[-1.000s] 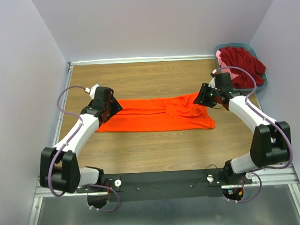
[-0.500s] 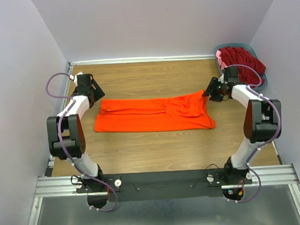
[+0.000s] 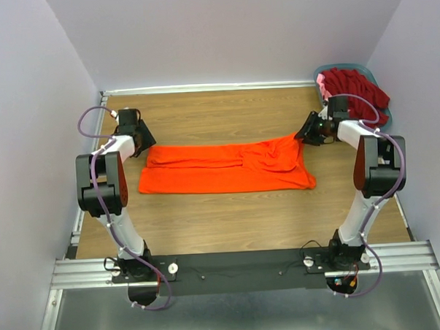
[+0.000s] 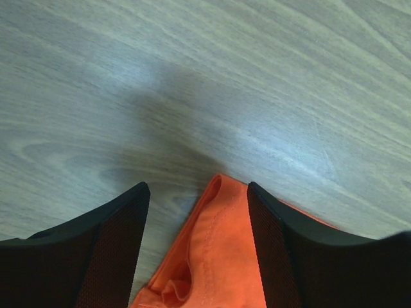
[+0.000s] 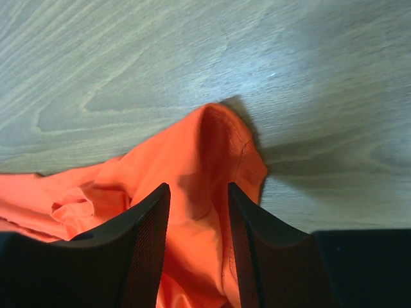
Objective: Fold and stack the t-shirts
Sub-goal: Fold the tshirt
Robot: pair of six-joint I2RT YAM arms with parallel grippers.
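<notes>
My left gripper stands wide, its two fingers either side of the far left corner of the orange t-shirt, the cloth lying loose between them on the wooden table. My right gripper is set narrower over the far right corner, where a ridge of fabric rises between the fingers. As far as I can see it is not yet pinched. A second ago both jaws hung over the shirt itself, closer in, on drawn-back arms with high elbows. Now they have swung outward to the two far corners, while the shirt has stayed put as a long flat band across the middle of the table. I judge that the last fold is laid and that I am lining up to take these corners for the next one. Each arm now leans well forward from its base at the near edge, elbow lower, forearm reaching far, wrist turned in towards the shirt's end. The dark red shirts and a pink one wait in the basket at the far right.
</notes>
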